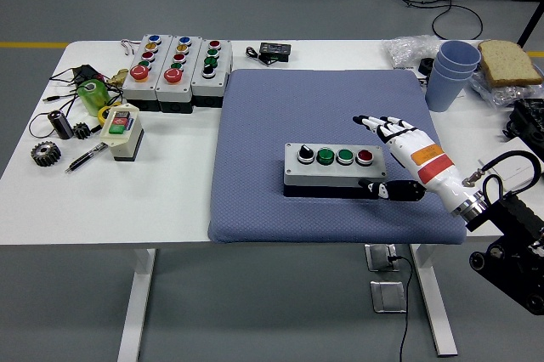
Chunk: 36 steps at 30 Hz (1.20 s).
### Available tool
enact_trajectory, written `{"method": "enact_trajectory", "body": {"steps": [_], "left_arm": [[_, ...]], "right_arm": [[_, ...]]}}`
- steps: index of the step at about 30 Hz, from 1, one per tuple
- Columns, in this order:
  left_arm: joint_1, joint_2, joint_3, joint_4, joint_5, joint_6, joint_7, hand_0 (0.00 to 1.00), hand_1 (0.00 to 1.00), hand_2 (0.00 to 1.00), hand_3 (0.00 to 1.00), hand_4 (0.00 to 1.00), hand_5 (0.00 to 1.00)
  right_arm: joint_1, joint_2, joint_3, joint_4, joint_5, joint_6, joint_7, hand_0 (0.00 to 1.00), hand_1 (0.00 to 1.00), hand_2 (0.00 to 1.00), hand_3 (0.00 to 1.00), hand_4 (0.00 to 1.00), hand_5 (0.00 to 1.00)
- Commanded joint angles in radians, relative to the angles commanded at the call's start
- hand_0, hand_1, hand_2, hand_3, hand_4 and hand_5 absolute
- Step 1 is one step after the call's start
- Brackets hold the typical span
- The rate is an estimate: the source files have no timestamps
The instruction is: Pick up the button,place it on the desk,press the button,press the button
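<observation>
I see the button box (pixel 334 171), a grey case with a black base, lying flat on the blue mat (pixel 280 107) near its middle. Its top carries four controls in a row: a black knob, two green buttons, one red at the right end. My right hand (pixel 398 154) sits at the box's 3 o'clock, fingers (pixel 378 123) spread apart above the red end, thumb low against the side, clamped on nothing
</observation>
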Motion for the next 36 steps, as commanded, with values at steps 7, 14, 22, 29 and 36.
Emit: {"method": "enact_trajectory", "body": {"steps": [7,14,22,29,36], "left_arm": [[-0.002,0.001,0.006,0.000,-0.008,0.001,-0.002,0.623,0.658,0.678,0.589,0.339,0.641],[-0.002,0.003,0.002,0.000,-0.002,0.001,-0.002,0.623,0.658,0.678,0.592,0.339,0.641],[-0.002,0.002,-0.001,0.000,0.002,0.000,0.000,0.623,0.658,0.678,0.589,0.342,0.645],[-0.003,0.002,0.006,0.000,-0.002,0.000,-0.001,0.623,0.658,0.678,0.591,0.340,0.643],[0.001,0.001,0.005,0.000,0.002,-0.001,0.000,0.623,0.658,0.678,0.592,0.341,0.647]], "right_arm": [[-0.061,-0.075,0.067,0.202,0.027,-0.002,-0.006,0.917,0.779,0.925,0.998,0.879,0.002],[-0.097,-0.112,0.111,0.333,-0.015,-0.050,-0.089,0.646,0.493,0.664,0.908,0.853,0.002],[-0.107,-0.110,0.104,0.316,-0.103,-0.015,-0.220,0.110,0.002,0.200,0.645,0.733,0.158],[-0.103,-0.097,0.101,0.288,-0.159,0.057,-0.304,0.102,0.002,0.166,0.627,0.741,0.190],[-0.105,-0.092,0.097,0.269,-0.177,0.106,-0.342,0.103,0.002,0.162,0.607,0.745,0.205]]}}
